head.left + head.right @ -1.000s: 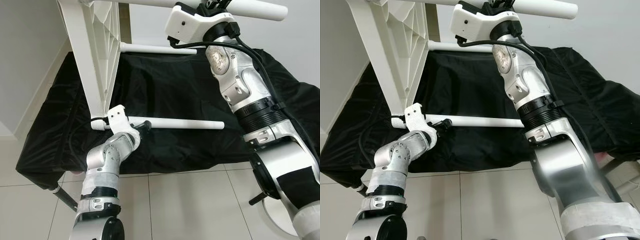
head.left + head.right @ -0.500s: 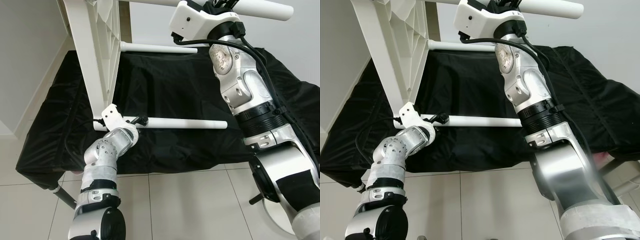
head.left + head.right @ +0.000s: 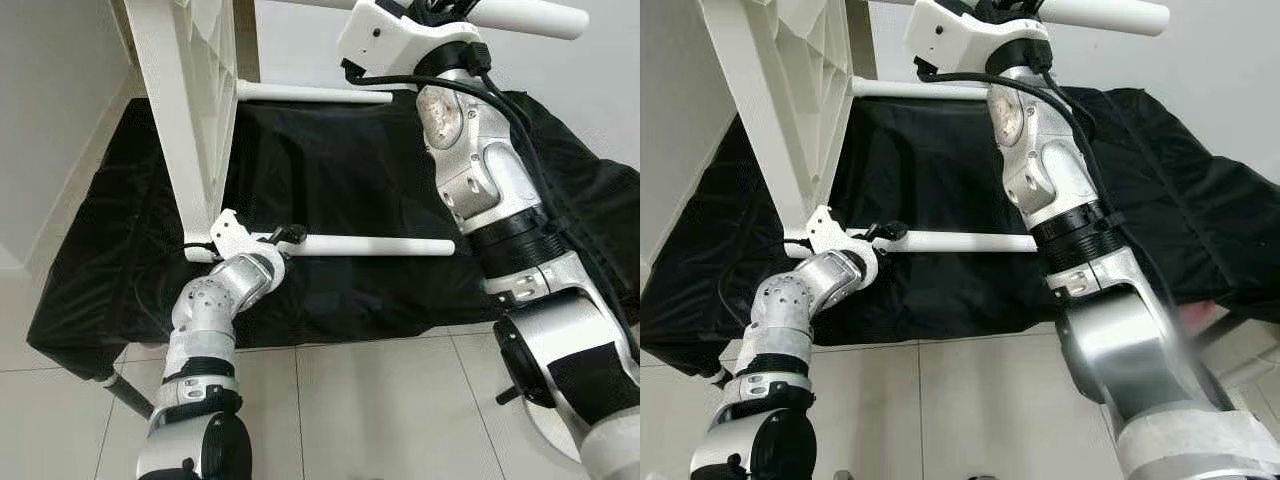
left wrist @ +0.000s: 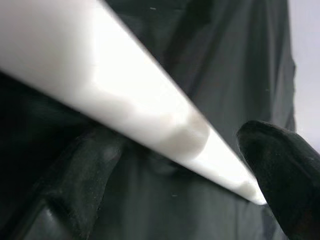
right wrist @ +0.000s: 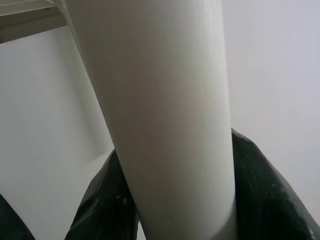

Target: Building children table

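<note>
Holding the white tabletop point(image 3: 190, 110) on edge at 11 o'clock, we steady it: right gripper point(image 3: 440, 8) clamped around the top leg point(image 3: 520, 15), left gripper point(image 3: 288, 236) clamped around the lower leg point(image 3: 375, 246), over the black cloth point(image 3: 340, 170).

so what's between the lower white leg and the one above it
Just black cloth behind the gap, seen in the eye views. The left hand grips the lower leg; the upper leg is untouched.

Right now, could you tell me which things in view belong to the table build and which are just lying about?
Job:
white tabletop, tipped on edge
lower leg, at the left gripper
upper leg, in the right gripper
middle leg

Lying about:
black cloth
tiled floor
</note>
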{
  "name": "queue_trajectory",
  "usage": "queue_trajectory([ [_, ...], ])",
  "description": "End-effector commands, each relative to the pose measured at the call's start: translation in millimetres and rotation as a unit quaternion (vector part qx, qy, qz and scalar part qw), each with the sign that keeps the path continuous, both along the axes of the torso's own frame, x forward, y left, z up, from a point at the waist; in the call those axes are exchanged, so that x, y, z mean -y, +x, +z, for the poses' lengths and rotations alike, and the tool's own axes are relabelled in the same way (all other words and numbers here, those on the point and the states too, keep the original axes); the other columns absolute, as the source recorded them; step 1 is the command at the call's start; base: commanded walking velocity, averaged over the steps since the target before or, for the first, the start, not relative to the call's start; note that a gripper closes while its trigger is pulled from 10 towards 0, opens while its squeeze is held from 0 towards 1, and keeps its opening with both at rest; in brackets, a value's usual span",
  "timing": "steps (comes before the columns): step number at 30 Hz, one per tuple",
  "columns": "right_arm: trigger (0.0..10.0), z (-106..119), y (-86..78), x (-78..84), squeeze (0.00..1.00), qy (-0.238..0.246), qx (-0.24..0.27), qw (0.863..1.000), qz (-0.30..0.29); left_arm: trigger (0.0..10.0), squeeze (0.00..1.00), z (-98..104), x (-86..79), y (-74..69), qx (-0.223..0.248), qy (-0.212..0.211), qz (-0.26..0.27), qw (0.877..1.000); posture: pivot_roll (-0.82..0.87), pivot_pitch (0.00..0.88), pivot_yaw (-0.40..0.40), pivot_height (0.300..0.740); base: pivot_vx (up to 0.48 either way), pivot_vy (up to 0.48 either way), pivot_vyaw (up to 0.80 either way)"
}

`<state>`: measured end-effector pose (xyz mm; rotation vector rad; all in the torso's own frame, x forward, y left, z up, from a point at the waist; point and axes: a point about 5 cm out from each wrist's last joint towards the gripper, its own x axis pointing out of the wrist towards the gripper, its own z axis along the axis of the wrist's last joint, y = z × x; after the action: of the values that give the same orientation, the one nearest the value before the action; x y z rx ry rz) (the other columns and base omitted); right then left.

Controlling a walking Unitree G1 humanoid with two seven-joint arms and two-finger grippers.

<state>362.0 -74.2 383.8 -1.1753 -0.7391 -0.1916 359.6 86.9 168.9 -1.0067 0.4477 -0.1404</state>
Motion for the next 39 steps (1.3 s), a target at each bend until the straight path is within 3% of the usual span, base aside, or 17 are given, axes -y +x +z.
queue_trajectory([
  [1, 0.0, 26, -8.7, 14.4, 0.00, 0.131, 0.027, 0.991, 0.027, 10.0, 0.00, 31, 108.9, -23.1, 0.010, -0.126, -0.115, 0.985, -0.09, 0.096, 0.055, 0.740, 0.000, 0.000, 0.00],
  [9, 0.0, 34, -11.0, 21.8, 0.00, 0.144, 0.033, 0.989, 0.014, 10.0, 0.00, 40, 128.4, -24.2, 0.028, -0.140, -0.126, 0.982, -0.11, 0.089, 0.062, 0.740, 0.000, 0.000, 0.00],
  [15, 0.0, 38, -15.1, 28.8, 0.00, 0.156, 0.039, 0.987, 0.010, 10.0, 0.00, 31, 141.1, -31.6, 0.019, -0.113, -0.157, 0.981, -0.12, 0.090, 0.069, 0.740, 0.000, 0.000, 0.00],
  [18, 0.0, 41, -19.4, 36.7, 0.00, 0.202, 0.035, 0.979, 0.021, 10.0, 0.00, 24, 144.6, -35.8, 0.030, -0.064, -0.170, 0.983, -0.13, 0.090, 0.070, 0.740, 0.000, 0.000, 0.00],
  [24, 0.0, 44, -23.8, 40.1, 0.00, 0.215, 0.035, 0.976, 0.019, 10.0, 0.00, 24, 145.8, -33.9, 0.048, -0.030, -0.156, 0.986, -0.14, 0.098, 0.076, 0.740, 0.000, 0.000, 0.00],
  [29, 0.0, 43, -24.3, 40.6, 0.00, 0.223, 0.029, 0.974, 0.020, 10.0, 0.00, 29, 139.5, -27.7, 0.058, -0.047, -0.121, 0.990, -0.13, 0.100, 0.074, 0.740, 0.000, 0.000, 0.00],
  [30, 0.0, 44, -24.1, 41.0, 0.00, 0.224, 0.029, 0.974, 0.019, 4.9, 0.00, 33, 139.2, -26.2, 0.068, -0.042, -0.122, 0.989, -0.13, 0.108, 0.075, 0.740, 0.000, 0.000, 0.00],
  [31, 0.0, 44, -24.1, 41.0, 0.00, 0.224, 0.029, 0.974, 0.019, 4.9, 0.00, 33, 139.2, -26.2, 0.068, -0.042, -0.122, 0.989, -0.13, 0.108, 0.075, 0.740, 0.000, 0.000, 0.00],
  [32, 0.0, 44, -23.6, 42.2, 0.00, 0.225, 0.028, 0.974, 0.016, 0.0, 0.00, 49, 134.2, -22.0, 0.106, -0.037, -0.107, 0.988, -0.13, 0.112, 0.073, 0.740, 0.000, 0.000, 0.00],
  [35, 0.0, 44, -23.4, 42.9, 0.00, 0.225, 0.028, 0.974, 0.015, 0.0, 0.00, 56, 131.9, -20.9, 0.123, -0.042, -0.100, 0.986, -0.13, 0.112, 0.073, 0.740, 0.000, 0.000, 0.00],
  [36, 0.0, 43, -23.4, 44.1, 0.00, 0.226, 0.025, 0.974, 0.013, 0.0, 0.00, 68, 128.3, -21.5, 0.155, -0.043, -0.094, 0.983, -0.13, 0.106, 0.070, 0.740, 0.000, 0.000, 0.00],
  [37, 0.0, 43, -23.4, 44.1, 0.00, 0.226, 0.025, 0.974, 0.013, 0.0, 0.00, 68, 128.3, -21.5, 0.155, -0.043, -0.094, 0.983, -0.13, 0.106, 0.070, 0.740, 0.000, 0.000, 0.00],
  [39, 0.0, 41, -23.4, 44.1, 0.00, 0.227, 0.022, 0.974, 0.015, 0.0, 0.00, 84, 123.1, -24.2, 0.209, -0.014, -0.098, 0.973, -0.13, 0.097, 0.070, 0.740, 0.000, 0.000, 0.00],
])
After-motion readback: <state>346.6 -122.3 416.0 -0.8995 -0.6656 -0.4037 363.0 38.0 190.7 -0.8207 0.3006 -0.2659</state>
